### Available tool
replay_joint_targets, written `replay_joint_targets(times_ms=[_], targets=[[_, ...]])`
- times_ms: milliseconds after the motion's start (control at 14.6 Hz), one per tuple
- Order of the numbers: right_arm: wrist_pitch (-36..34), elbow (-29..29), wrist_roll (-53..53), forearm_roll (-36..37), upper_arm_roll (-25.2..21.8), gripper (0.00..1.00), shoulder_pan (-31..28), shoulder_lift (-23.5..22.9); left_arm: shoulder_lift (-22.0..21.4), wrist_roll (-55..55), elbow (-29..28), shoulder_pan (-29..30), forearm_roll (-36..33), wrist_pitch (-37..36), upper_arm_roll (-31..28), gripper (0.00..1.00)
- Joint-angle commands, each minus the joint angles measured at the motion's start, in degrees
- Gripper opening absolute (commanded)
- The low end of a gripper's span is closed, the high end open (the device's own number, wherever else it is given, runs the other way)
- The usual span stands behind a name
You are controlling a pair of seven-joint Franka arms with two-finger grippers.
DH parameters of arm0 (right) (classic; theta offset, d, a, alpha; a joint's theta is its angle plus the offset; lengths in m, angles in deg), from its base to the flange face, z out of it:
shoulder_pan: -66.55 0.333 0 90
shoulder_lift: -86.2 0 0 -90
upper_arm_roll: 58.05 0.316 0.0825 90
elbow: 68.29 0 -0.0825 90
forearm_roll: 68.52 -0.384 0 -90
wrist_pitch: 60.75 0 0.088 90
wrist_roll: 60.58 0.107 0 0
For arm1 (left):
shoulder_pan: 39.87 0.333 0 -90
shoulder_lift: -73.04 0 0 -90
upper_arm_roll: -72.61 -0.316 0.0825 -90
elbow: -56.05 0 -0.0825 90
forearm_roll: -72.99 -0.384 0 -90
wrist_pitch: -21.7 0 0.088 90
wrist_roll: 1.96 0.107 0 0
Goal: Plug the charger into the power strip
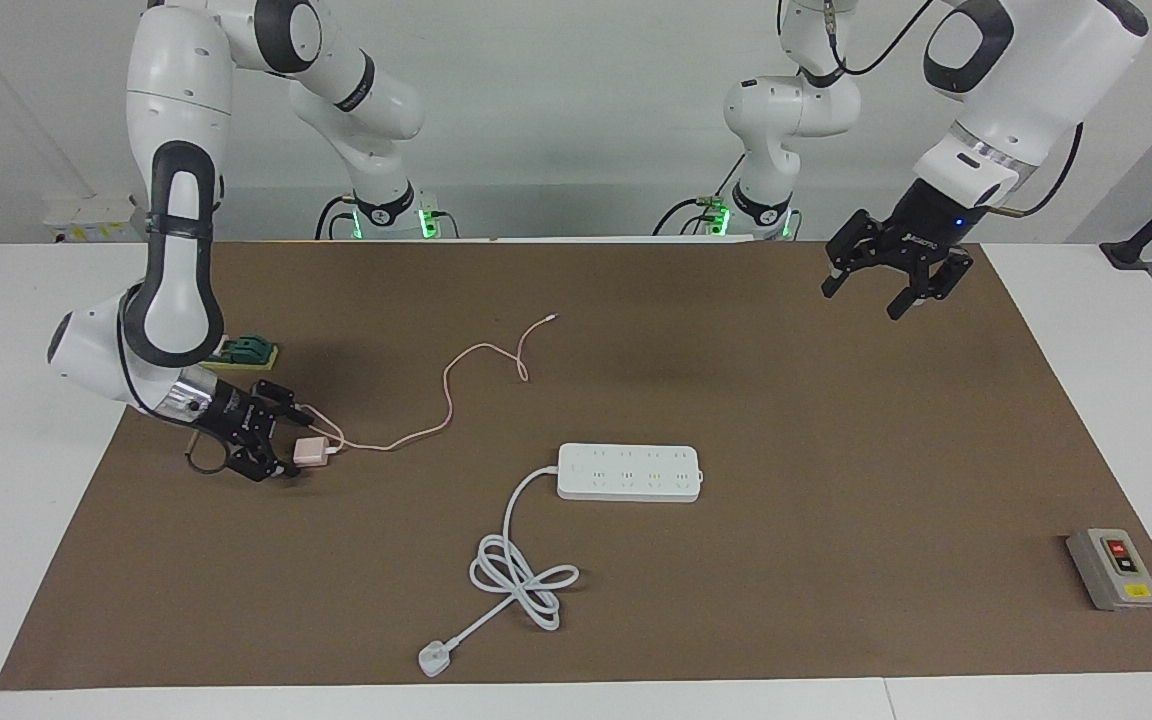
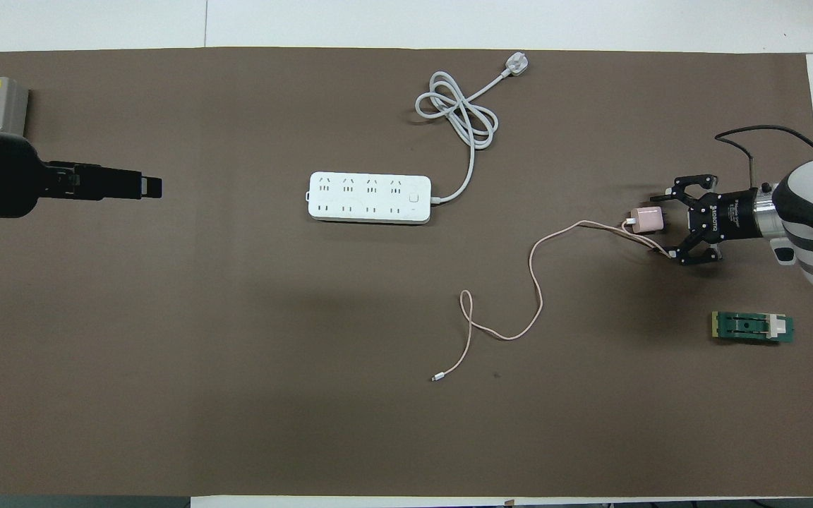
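Low over the brown mat at the right arm's end of the table, the right gripper (image 1: 276,440) (image 2: 664,224) is slanting down with its fingers spread wide, and the charger (image 1: 312,452) (image 2: 646,219) is sitting on the mat between those fingers. The jaws are not closed on it; whether either finger is touching the pink cube cannot be told. The charger's thin pink cable (image 1: 446,400) (image 2: 533,282) is leaving the cube, passing under one finger and trailing in loose curves toward the middle of the table, its free end lying nearer to the robots than the power strip.

Just beside the right arm, nearer to the robots than the charger, a small green block (image 1: 246,351) (image 2: 753,327) is lying on the mat.

Near the table's middle, well apart from the charger, the power strip (image 1: 629,472) (image 2: 369,198) is lying flat with its sockets facing up. Its thick white cord (image 1: 521,570) (image 2: 459,113) is looping farther from the robots and ending in a white three-pin plug (image 1: 432,659) (image 2: 516,65) near the mat's edge.

Over the left arm's end of the mat, the left gripper (image 1: 884,283) (image 2: 145,187) is hanging in the air with its fingers parted and holding nothing. A grey button box (image 1: 1113,568) (image 2: 8,102) is sitting at that end, farther from the robots than the strip.
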Motion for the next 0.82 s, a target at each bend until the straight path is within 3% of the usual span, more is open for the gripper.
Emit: replay_joint_targets(times_ms=[0, 68, 342, 479, 753], targets=[[2.68, -2.38, -3.28, -1.76, 0.12, 0.74, 0.09, 0.76, -0.61, 1.41, -3.42, -0.30, 7.66, 0.47, -0.49, 1.00], [2.85, -2.46, -3.37, -1.76, 0.12, 0.69, 0.09, 0.76, -0.70, 1.41, -4.13, -0.38, 10.47, 0.47, -0.49, 1.00], [3.56, -2.90, -5.03, -2.29, 0.12, 0.26, 0.10, 0.84, -0.79, 1.58, -8.08, -0.38, 24.87, -2.16, -0.49, 1.00], [3.38, -2.82, -5.57, -2.29, 0.12, 0.00, 0.18, 0.85, -0.53, 1.58, -8.96, -0.47, 30.34, -3.12, -0.49, 1.00], [1.02, -1.59, -4.78, -2.20, 0.21, 0.00, 0.09, 0.93, -0.09, 1.67, -11.51, -0.56, 42.12, -6.12, -0.49, 1.00]])
